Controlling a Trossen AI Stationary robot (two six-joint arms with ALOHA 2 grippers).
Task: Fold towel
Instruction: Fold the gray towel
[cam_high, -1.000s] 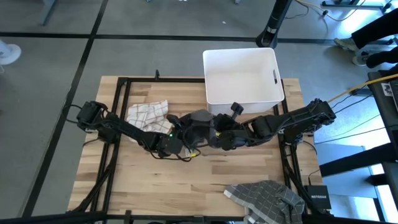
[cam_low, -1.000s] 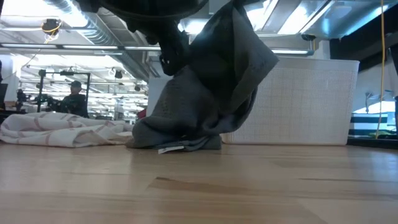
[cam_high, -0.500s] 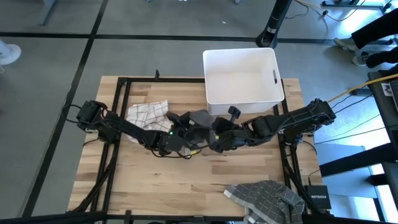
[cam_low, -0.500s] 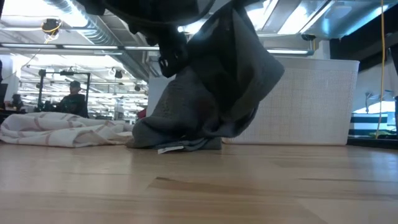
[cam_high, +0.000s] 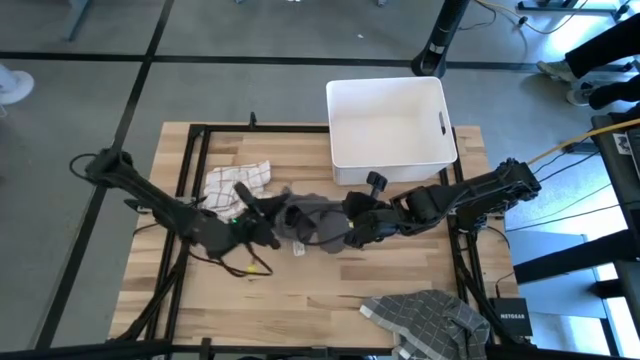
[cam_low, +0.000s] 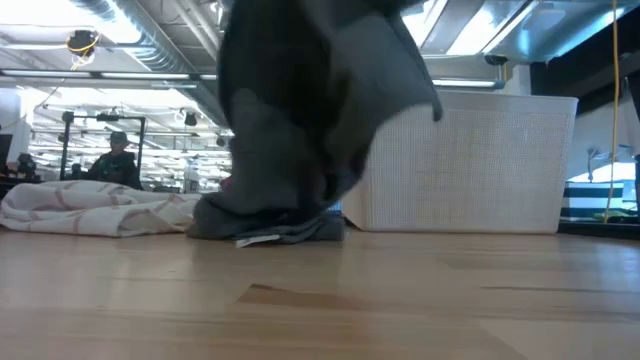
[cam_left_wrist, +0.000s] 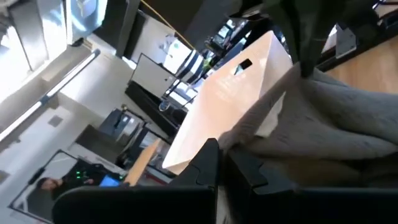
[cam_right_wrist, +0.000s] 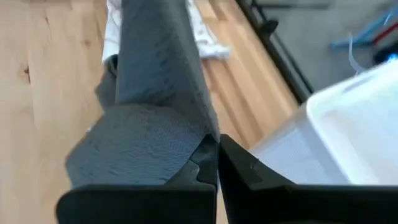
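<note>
Gripping opposite ends of the grey towel (cam_high: 310, 222), the left hand (cam_high: 262, 224) and right hand (cam_high: 348, 231) are both clamped tight on the cloth, which hangs bunched between them over the middle of the wooden desk (cam_high: 300, 290), its lower part and label resting on the surface. Just behind it stands the white bin (cam_high: 390, 125), a checked cloth (cam_high: 238, 181) lies crumpled near the left arm, and another grey checked cloth (cam_high: 425, 320) sits at the desk's front right corner.
</note>
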